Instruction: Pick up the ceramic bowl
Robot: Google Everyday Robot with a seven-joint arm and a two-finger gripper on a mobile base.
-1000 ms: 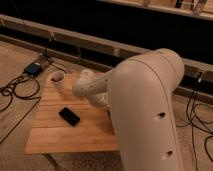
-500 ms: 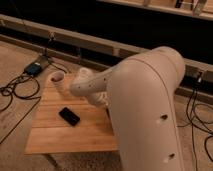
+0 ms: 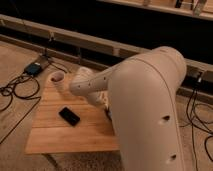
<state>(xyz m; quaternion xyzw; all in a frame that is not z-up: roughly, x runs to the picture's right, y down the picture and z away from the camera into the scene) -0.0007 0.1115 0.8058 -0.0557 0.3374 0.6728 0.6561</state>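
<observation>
The ceramic bowl is hidden; my big white arm (image 3: 142, 105) covers the right half of the wooden table (image 3: 50, 135), where it may lie. The arm's elbow (image 3: 80, 85) reaches left, close to the pale pinkish cup (image 3: 57, 77) at the table's back left corner. Only a dark bit of my gripper (image 3: 107, 114) shows under the arm near the table's middle, right of the flat black phone (image 3: 69, 116).
Black cables (image 3: 12, 95) and a small blue device (image 3: 34, 68) lie on the floor left of the table. A low rail (image 3: 100, 45) and a dark wall run behind it. More cables (image 3: 197, 120) lie on the right.
The arm's elbow has shifted slightly left toward the cup. The cup and the phone have not moved.
</observation>
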